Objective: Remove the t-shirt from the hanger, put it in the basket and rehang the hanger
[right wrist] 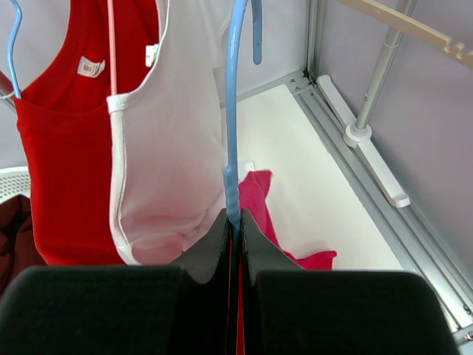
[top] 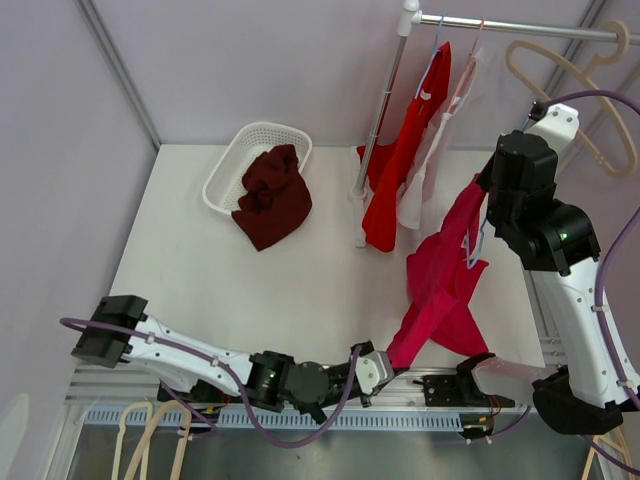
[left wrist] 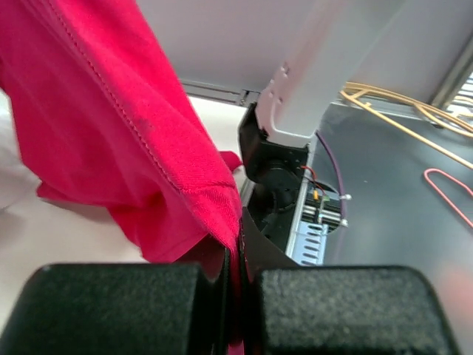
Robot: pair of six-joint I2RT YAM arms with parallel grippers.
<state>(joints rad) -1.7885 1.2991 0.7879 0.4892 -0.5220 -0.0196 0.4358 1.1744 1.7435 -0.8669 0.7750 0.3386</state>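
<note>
A crimson t-shirt (top: 445, 275) hangs from a blue hanger (right wrist: 233, 111) and stretches down to the table's near edge. My right gripper (top: 487, 195) is shut on the hanger's neck (right wrist: 233, 203), holding it up at the right. My left gripper (top: 385, 362) is shut on the t-shirt's lower hem (left wrist: 214, 214) at the near edge of the table. In the left wrist view the crimson cloth (left wrist: 111, 126) runs up and to the left from the closed jaws.
A rail (top: 500, 25) at the back holds a red top (top: 405, 150) and a white top (right wrist: 174, 148) on hangers, with its pole base (top: 362, 190) on the table. A white basket (top: 250, 160) with a dark red garment (top: 272, 195) stands at back left. A beige hanger (top: 570, 70) hangs at the far right.
</note>
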